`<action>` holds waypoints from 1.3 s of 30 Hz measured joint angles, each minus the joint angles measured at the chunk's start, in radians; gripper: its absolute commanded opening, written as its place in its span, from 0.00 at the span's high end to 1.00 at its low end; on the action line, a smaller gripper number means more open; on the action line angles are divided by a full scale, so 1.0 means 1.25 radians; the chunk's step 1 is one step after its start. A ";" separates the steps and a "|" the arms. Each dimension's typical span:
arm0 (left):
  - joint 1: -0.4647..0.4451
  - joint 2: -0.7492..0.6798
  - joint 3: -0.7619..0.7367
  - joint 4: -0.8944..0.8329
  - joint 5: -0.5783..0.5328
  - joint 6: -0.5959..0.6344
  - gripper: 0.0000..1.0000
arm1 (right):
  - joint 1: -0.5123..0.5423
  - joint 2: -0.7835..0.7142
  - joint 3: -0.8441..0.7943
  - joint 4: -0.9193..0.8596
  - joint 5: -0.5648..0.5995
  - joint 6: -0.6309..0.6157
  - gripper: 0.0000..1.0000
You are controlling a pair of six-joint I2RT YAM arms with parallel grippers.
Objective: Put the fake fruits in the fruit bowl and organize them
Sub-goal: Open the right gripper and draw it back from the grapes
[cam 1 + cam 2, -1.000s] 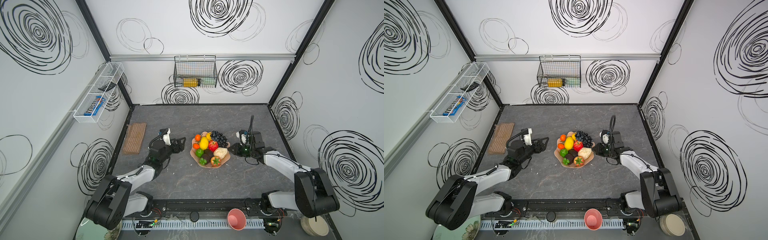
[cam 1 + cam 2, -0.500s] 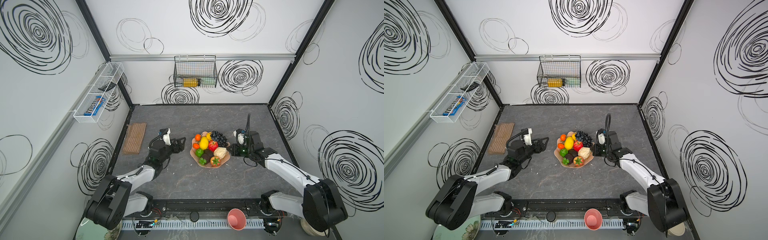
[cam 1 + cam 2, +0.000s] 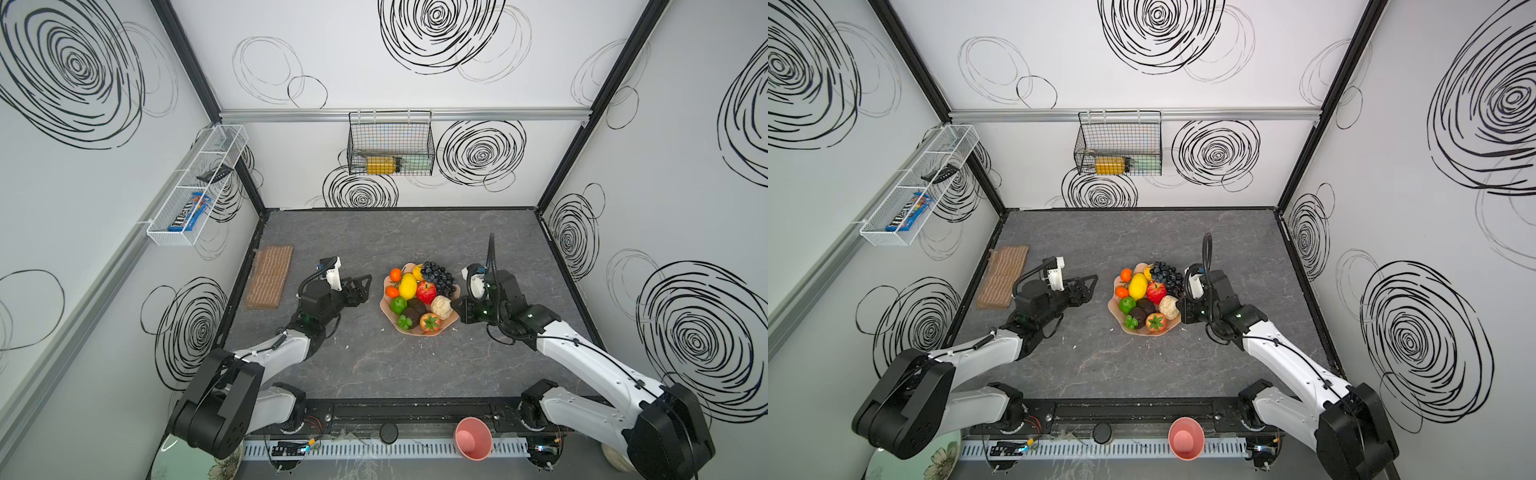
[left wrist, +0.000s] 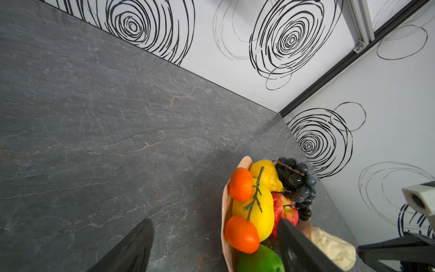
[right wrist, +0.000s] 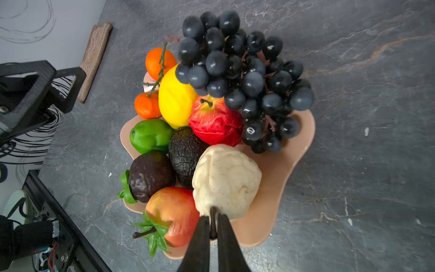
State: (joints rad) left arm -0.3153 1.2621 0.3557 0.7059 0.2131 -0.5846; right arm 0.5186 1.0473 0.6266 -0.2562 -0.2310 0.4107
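The peach-pink fruit bowl stands mid-table, piled with fake fruits: yellow lemon, red apple, black grape bunch, two tiny oranges, green lime, dark avocado, and a red-orange fruit with green leaves. The beige pear lies at the bowl's right side. My right gripper is shut on the pear's dark stem. Left of the bowl my left gripper stands open and holds nothing.
A brown woven mat lies at the table's left edge. At the front rail stand a pink cup and a pale green floral plate. A wire basket hangs on the back wall and a white rack on the left wall.
My right gripper has closed on the pear's stem at the bowl's right rim and risen a little. The pear has turned in the bowl; the left arm and the other fruits have stayed where they were.
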 measured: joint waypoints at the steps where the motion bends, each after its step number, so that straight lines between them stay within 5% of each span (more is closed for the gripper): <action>1: 0.000 0.000 0.000 0.000 0.000 0.000 0.14 | 0.007 0.001 -0.002 -0.002 0.002 0.000 0.85; 26: -0.012 -0.001 0.000 0.000 -0.001 0.000 0.14 | 0.040 -0.040 0.075 -0.053 0.128 -0.031 0.51; 39: -0.015 -0.002 0.000 0.000 -0.003 0.000 0.14 | 0.074 0.208 0.302 -0.030 0.219 -0.104 0.54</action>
State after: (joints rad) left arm -0.3336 1.2591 0.3557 0.7055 0.2089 -0.5846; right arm 0.6113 1.3071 1.0035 -0.2932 0.0422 0.2806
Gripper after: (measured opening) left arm 0.863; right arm 0.478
